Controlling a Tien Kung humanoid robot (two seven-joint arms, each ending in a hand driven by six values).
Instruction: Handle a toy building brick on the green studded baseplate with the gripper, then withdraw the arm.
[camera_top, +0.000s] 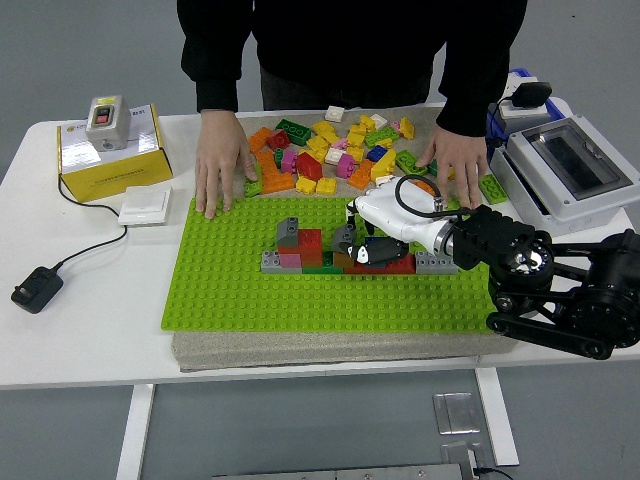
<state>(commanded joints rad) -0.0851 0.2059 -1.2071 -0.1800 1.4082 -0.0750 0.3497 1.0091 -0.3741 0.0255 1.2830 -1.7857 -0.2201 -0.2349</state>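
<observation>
The green studded baseplate (230, 290) lies in the middle of the table. A low build of red, grey, pink and green bricks (300, 250) stands on it. My right hand (356, 232) reaches in from the right over the right half of the build. Its fingers are curled around a small grey brick (341, 236) on top of the build, white fingertips behind it and the black thumb in front. The hand hides part of the red bricks under it. My left arm is out of view.
A person stands at the far side with the left hand (222, 165) and the right hand (452, 160) flat at the baseplate's far edge. Loose bricks (330, 150) lie between them. A yellow box (110, 155), a white switch (145, 205), a black adapter (36, 288) and a grey enclosure (570, 170) flank the plate.
</observation>
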